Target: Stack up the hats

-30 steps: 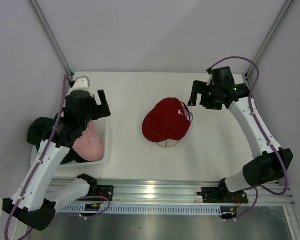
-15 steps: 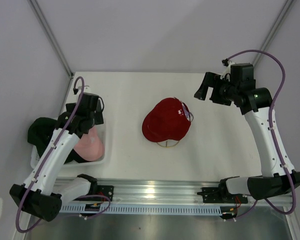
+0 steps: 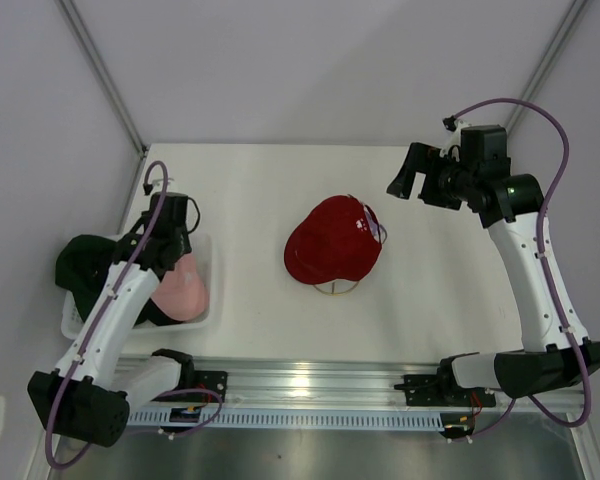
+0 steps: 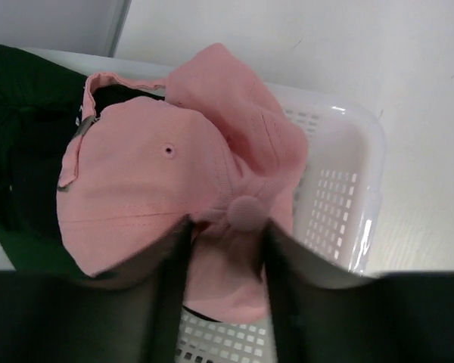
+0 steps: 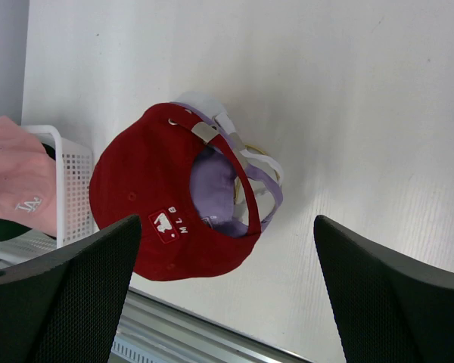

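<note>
Centrally red hat (image 3: 330, 245), white table (image 3: 260, 180), walls (image 3: 330, 70).

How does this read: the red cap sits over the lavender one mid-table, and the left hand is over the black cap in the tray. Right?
Not quite. The left wrist view shows the left hand over the pink cap, not the black one. The rest holds: the red cap sits over the lavender one mid-table, and the pink cap lies in the tray.
</note>
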Tool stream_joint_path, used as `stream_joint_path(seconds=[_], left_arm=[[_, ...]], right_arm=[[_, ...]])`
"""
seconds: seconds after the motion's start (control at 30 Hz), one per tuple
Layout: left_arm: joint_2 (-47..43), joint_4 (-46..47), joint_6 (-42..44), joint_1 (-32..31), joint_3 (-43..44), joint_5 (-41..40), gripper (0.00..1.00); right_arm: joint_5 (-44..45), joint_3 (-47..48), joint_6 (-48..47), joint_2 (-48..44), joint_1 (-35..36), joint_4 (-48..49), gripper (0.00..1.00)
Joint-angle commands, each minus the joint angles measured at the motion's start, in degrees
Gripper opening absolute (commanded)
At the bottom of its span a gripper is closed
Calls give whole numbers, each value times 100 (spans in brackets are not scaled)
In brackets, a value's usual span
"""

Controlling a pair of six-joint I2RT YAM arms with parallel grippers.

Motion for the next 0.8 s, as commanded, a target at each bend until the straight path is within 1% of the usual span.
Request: stream_joint_path(seconds=[0.0, 0.03, 0.07, 0.1, 0.13, 0.17, 0.23, 0.27, 0.3, 0.4, 0.43, 0.5, 0.53, 0.6, 0.63, 0.67, 0.7, 0.73, 0.77], left_arm=[[-149, 500, 397, 54, 43, 216, 34], [-175, 456, 415, 54, 95, 190, 5], [-210, 351, 528, 63, 218, 259, 1], [-272, 280, 695, 55, 297, 478, 1], [-420, 184, 862, 63, 724, 758, 1], [-474, -156, 1116, 55, 920, 1300, 1], [-701, -370, 1355, 54, 1307, 1804, 1], [-790, -449, 1678, 54, 1866, 2103, 1], [-860, -432, 1846, 54, 2028, 2828, 1], [-1098, -301, 2277, 54, 2556, 3957, 1], [-1133, -283, 2418, 54, 2592, 4926, 2], [-1186, -90, 2638, 28, 2557, 5697, 6], [-1160, -46, 2708, 11, 2531, 6388, 6], [-1037, 95, 2867, -42, 2425, 6937, 6], [-993, 147, 2937, -68, 2382, 7488, 7], [-941, 313, 3086, -95, 2277, 7746, 7], [-862, 402, 3157, -138, 2189, 7948, 11], [-809, 464, 3253, -226, 2170, 8368, 13], [-765, 603, 3393, -270, 2127, 8520, 14]], right_arm=[[-230, 290, 52, -11, -1, 222, 99], [-265, 334, 70, -2, -1, 248, 100], [-283, 352, 61, 15, -10, 310, 100], [-291, 378, 79, 24, -10, 354, 100], [-309, 379, 96, 24, -10, 415, 99], [-370, 379, 96, 41, -10, 537, 100], [-590, 379, 114, 94, -10, 652, 100], [-642, 344, 123, 112, -10, 783, 100], [-747, 326, 123, 138, -1, 854, 100], [-1002, 387, 105, 173, -10, 1092, 100], [-1073, 413, 62, 182, -1, 1145, 100], [-1231, 545, 9, 182, -10, 1268, 100], [-1267, 598, -18, 191, -10, 1303, 100], [-1381, 747, -62, 200, -1, 1347, 100], [-1425, 783, -79, 174, -10, 1382, 100], [-1521, 809, -88, 139, -10, 1400, 100], [-1592, 809, -97, 112, -10, 1435, 99], [-1636, 792, -106, 86, -1, 1487, 100], [-1697, 766, -114, 7, -1, 1479, 100]])
